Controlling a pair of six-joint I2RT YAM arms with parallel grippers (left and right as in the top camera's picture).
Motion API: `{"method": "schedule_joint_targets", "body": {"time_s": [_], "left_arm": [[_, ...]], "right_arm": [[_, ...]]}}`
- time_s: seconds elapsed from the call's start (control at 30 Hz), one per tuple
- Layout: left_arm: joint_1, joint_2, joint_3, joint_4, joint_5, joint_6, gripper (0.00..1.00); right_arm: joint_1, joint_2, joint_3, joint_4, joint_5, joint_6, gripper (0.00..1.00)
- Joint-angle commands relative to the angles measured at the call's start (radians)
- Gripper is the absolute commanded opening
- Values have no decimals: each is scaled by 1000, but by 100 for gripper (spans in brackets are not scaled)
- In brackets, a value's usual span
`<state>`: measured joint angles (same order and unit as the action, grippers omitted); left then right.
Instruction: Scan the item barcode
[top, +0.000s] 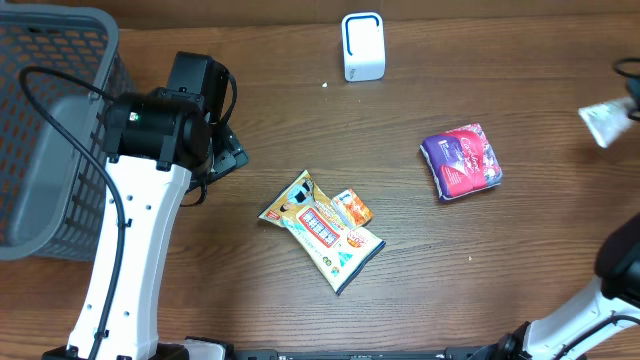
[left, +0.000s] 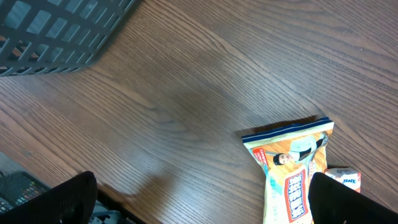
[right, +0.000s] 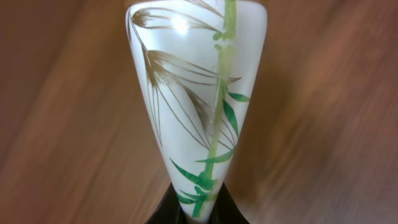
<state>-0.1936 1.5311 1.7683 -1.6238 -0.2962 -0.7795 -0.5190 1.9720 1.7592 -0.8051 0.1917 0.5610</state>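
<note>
Currently held: a sachet (right: 196, 93), pinched by its narrow end in the right fingers (right: 180, 218), which are pressed together on it, at the far right edge of the surface (top: 500, 60).
Left fingers (top: 228, 155): spread wide, holding nothing, beside the basket (top: 60, 60).
Key relation: the scanner (top: 363, 46) lies well apart from the sachet, to the robot's left and a little farther out. The left arm is nearer to it, but the right arm has the item.
Long axis: the sachet runs straight out from the pinch and widens away from it, pointing roughly toward the scanner's side.
Sachet material: smooth, glossy white film printed with green and brown bamboo. It looks thin and pliable, and no barcode shows on this face.
Scanner shape: a small white rounded block with a pale, blue-rimmed window.
Others: a crinkly snack bag (top: 322, 228) and a plump purple pouch (top: 461, 161) lie flat between the arms.
Surface: dark wood grain.
</note>
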Motion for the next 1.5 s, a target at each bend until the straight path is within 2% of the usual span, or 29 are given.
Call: {"method": "schedule_joint_targets", "body": {"time_s": [0.0, 0.1, 0.27, 0.47, 0.57, 0.6, 0.73, 0.77, 0.8, 0.87, 0.97, 1.03, 1.07, 1.1, 1.17, 1.27, 1.37, 1.47], "left_arm": [[4, 0, 18, 2, -18, -10, 100], [4, 0, 18, 2, -18, -10, 100], [3, 0, 18, 2, -18, -10, 100], [4, 0, 18, 2, -18, -10, 100], [4, 0, 18, 2, -18, -10, 100], [4, 0, 18, 2, -18, -10, 100], [4, 0, 18, 2, -18, -10, 100], [4, 0, 18, 2, -18, -10, 100], [4, 0, 18, 2, -18, -10, 100], [4, 0, 18, 2, -18, -10, 99], [4, 0, 18, 2, -18, -10, 100], [4, 0, 18, 2, -18, -10, 100], [4, 0, 18, 2, -18, -10, 100], [4, 0, 18, 2, -18, -10, 100], [4, 0, 18, 2, -18, -10, 100], [4, 0, 18, 2, -18, -10, 100], [4, 0, 18, 2, -18, -10, 100], [3, 0, 18, 2, -18, -10, 100]], "right_arm": [[-75, 26, -18, 8, 80, -19, 4], [-134, 51, -33, 6, 70, 8, 4], [-209, 83, -43, 2, -56, 127, 4], [-286, 107, -43, -28, -66, 367, 4], [-309, 112, -43, -24, -90, 391, 15], [-314, 112, -43, -18, -97, 390, 27], [-336, 111, -43, 0, -162, 373, 48], [-342, 111, -42, -1, -184, 364, 60], [-348, 111, -38, -2, -204, 343, 67], [-355, 111, -24, -15, -229, 294, 71], [-357, 102, 2, -40, -255, 198, 71], [-352, 92, 6, -53, -286, 129, 67], [-348, 87, 6, -73, -301, 96, 58], [-342, 85, 6, -99, -299, 85, 38], [-333, 86, 2, -149, -271, 89, 22], [-325, 86, -8, -231, -201, 166, 18], [-325, 86, -16, -293, -164, 246, 10], [-328, 86, -27, -319, -163, 285, 9]]}}
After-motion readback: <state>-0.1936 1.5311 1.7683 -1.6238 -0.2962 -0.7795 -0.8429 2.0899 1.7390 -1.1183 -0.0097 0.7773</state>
